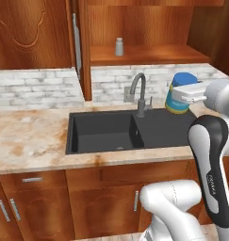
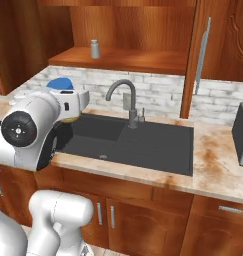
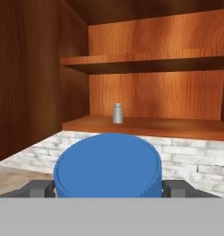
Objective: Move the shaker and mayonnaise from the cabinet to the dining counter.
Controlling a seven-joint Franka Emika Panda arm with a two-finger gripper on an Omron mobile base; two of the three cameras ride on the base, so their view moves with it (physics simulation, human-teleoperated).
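Gripping the mayonnaise (image 1: 178, 98) between wide fingers (image 3: 38, 188) in front of the sink (image 1: 106, 131), the gripper (image 3: 109, 189) risks dropping it if it slips.

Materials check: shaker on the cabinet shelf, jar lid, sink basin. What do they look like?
Shaker: dull grey, metal-look, with no glint, so painted plastic is possible. Mayonnaise lid: matte blue, fine ribbing round its edge in the hand view, probably plastic. Sink: flat matte black, no reflections, looks like composite or coated metal. The faucet is a satin grey, likely metal.
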